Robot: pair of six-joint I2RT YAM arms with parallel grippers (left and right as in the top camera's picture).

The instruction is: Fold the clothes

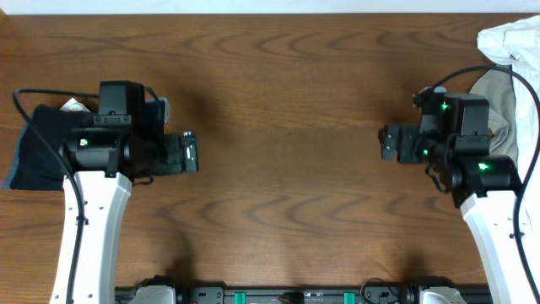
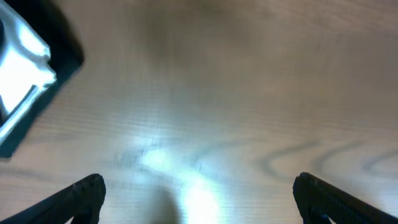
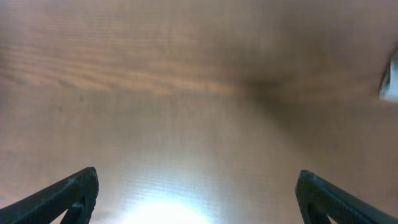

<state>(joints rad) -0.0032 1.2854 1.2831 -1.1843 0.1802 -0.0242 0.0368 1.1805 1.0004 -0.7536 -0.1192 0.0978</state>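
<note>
A dark folded garment (image 1: 38, 148) with a small white tag lies at the table's left edge, partly hidden under my left arm. In the left wrist view its dark corner (image 2: 65, 46) shows at the top left, with a bright white patch beside it. My left gripper (image 1: 190, 154) (image 2: 199, 199) points toward the table's middle, to the right of the garment. Its jaws stand wide open over bare wood. White cloth (image 1: 510, 38) and khaki-beige cloth (image 1: 499, 97) are piled at the far right. My right gripper (image 1: 390, 142) (image 3: 198, 196) is left of that pile, open and empty.
The brown wooden table (image 1: 287, 101) stretches between the two arms. A black cable (image 1: 472, 72) loops over the pile at the right. A pale sliver (image 3: 390, 78) shows at the right edge of the right wrist view.
</note>
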